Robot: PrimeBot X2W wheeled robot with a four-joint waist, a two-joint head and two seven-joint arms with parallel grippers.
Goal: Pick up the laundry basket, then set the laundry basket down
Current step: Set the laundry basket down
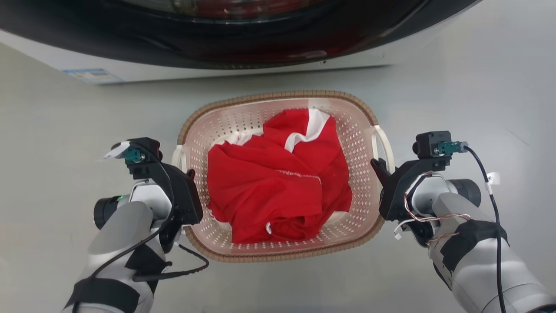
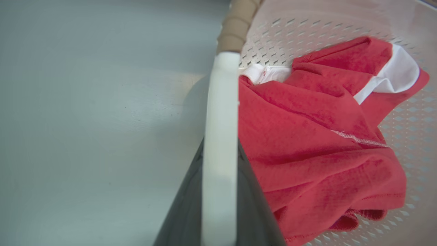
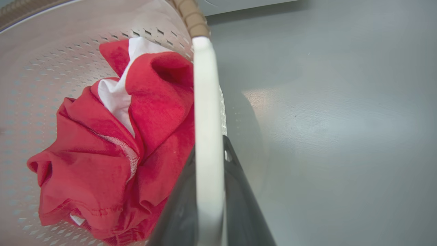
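Below washer's [image 1: 269, 61] unreadable label [image 1: 92, 76], left gripper [image 1: 190, 174] and right gripper [image 1: 377, 165] clamping laundry basket [image 1: 278, 95] handles [image 1: 388, 145].

Laundry basket [image 1: 278, 94] held above floor [image 1: 65, 130], just before washing machine [image 1: 217, 65]. Garment [image 1: 278, 182] inside basket. Left handle [image 2: 220, 136] between fingers [image 2: 254, 208] of left end effector [image 1: 190, 174], right handle [image 3: 206, 136] between fingers [image 3: 240, 208] of right end effector [image 1: 375, 164].
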